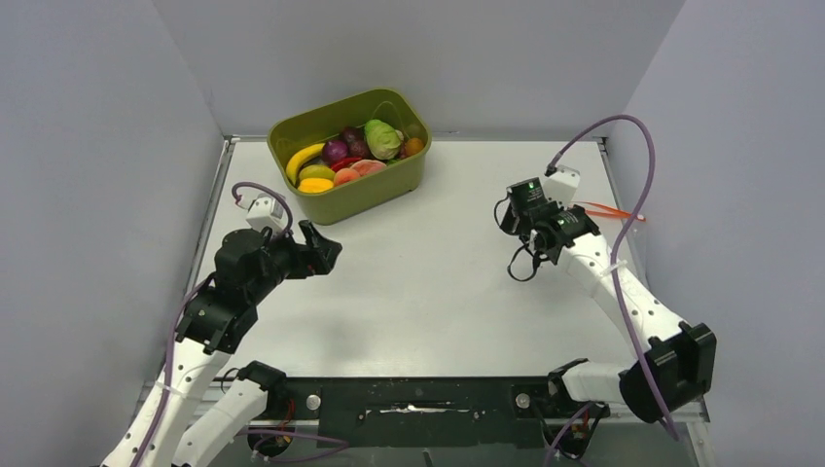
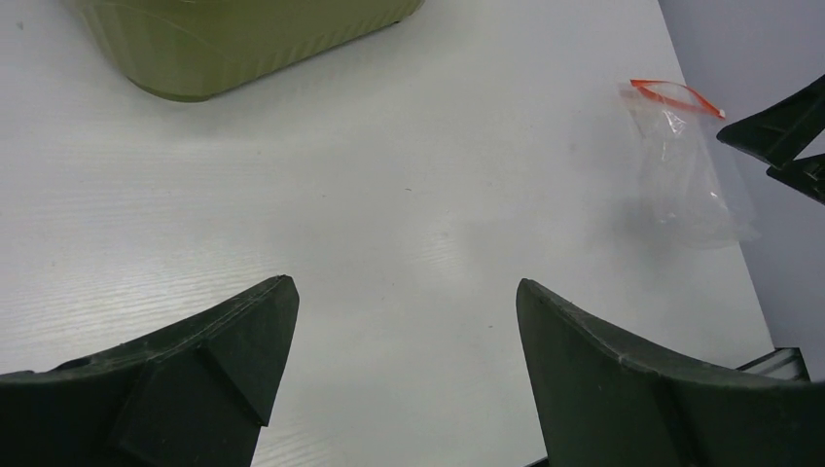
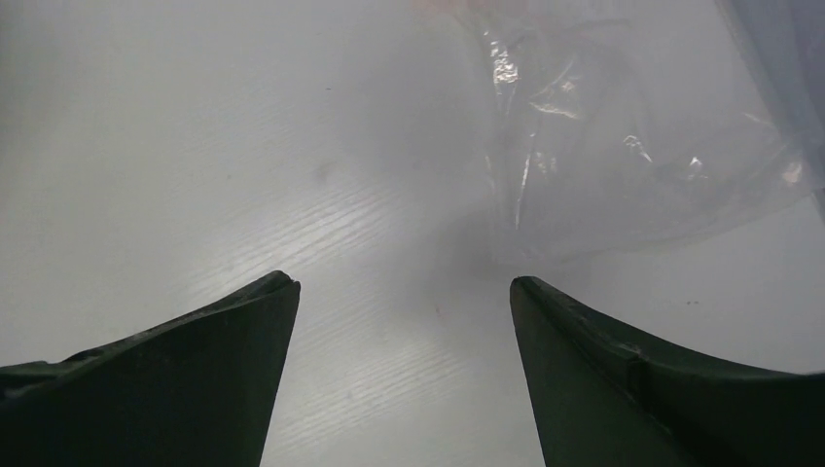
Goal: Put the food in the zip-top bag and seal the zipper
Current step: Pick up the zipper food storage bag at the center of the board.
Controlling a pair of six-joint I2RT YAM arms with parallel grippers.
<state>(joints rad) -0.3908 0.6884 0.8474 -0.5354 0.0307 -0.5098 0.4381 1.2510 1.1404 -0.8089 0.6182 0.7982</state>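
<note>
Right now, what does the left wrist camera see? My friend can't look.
The left gripper stands wide open over a white table. A clear, empty zip-top bag with a red-orange zipper lies at right; an olive-green tub shows top left.

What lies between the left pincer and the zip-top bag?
Nothing: the left wrist view shows only bare table between the left pincer and the zip-top bag.

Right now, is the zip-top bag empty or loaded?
Empty: the zip-top bag lies clear on the table, nothing inside; the food sits in the green tub.
</note>
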